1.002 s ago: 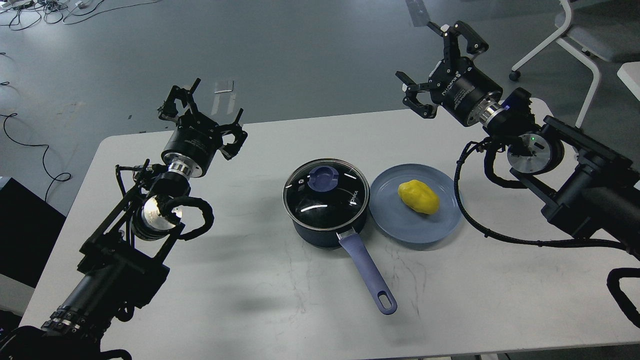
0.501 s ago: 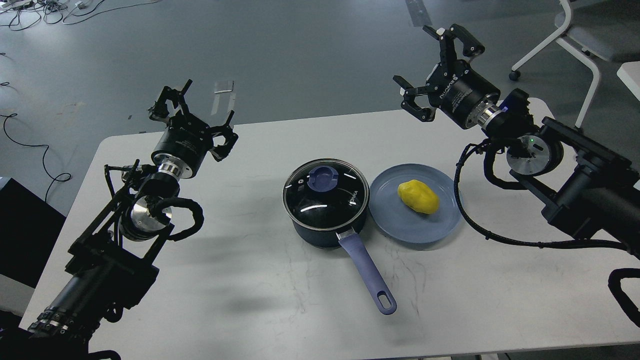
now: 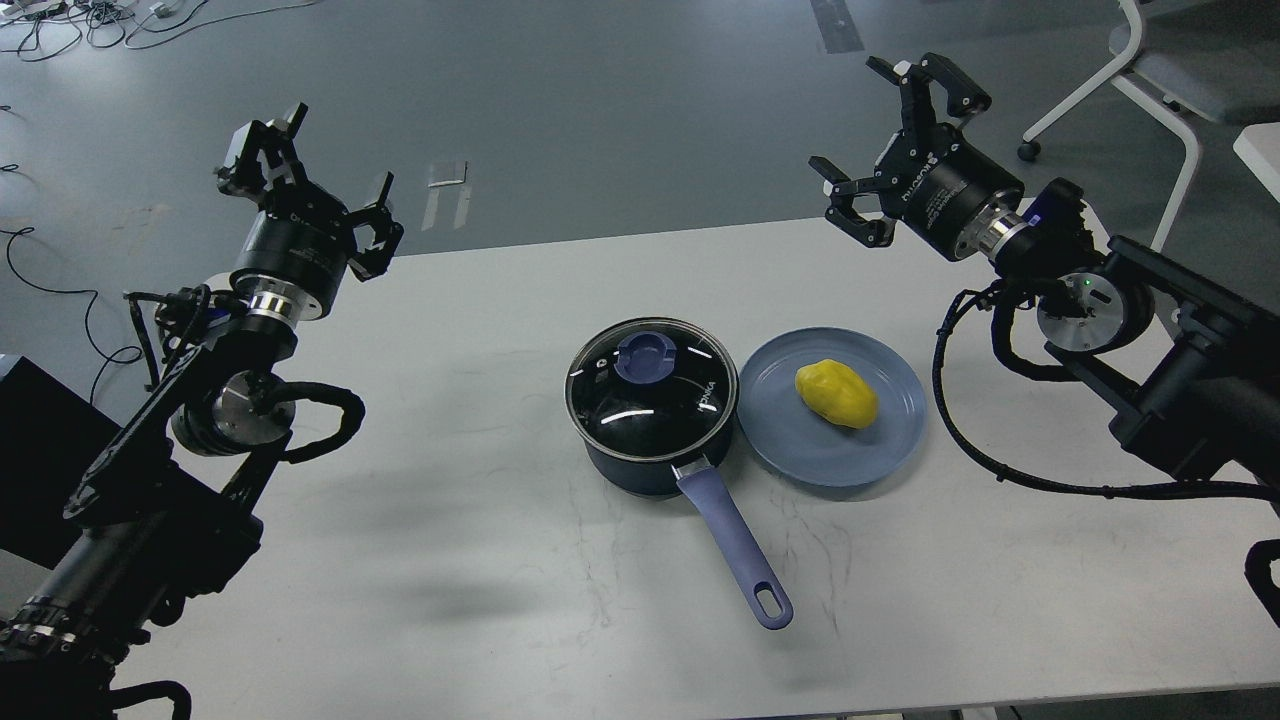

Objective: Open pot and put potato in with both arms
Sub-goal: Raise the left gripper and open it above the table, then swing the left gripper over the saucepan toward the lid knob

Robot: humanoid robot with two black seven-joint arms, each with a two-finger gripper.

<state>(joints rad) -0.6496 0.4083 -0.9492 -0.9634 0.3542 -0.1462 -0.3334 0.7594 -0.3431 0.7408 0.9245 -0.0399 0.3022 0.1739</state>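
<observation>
A dark blue pot stands mid-table with its glass lid on, a blue knob on top and a blue handle pointing toward me. A yellow potato lies on a blue plate just right of the pot. My left gripper is open and empty, raised over the table's far left corner. My right gripper is open and empty, raised beyond the table's far edge, above and behind the plate.
The white table carries only the pot and plate. A white chair stands at the back right on the grey floor. Cables lie on the floor at left.
My left gripper has moved up and to the left, away from the pot. My right gripper has shifted slightly to the right. Pot, lid and potato have not moved.
</observation>
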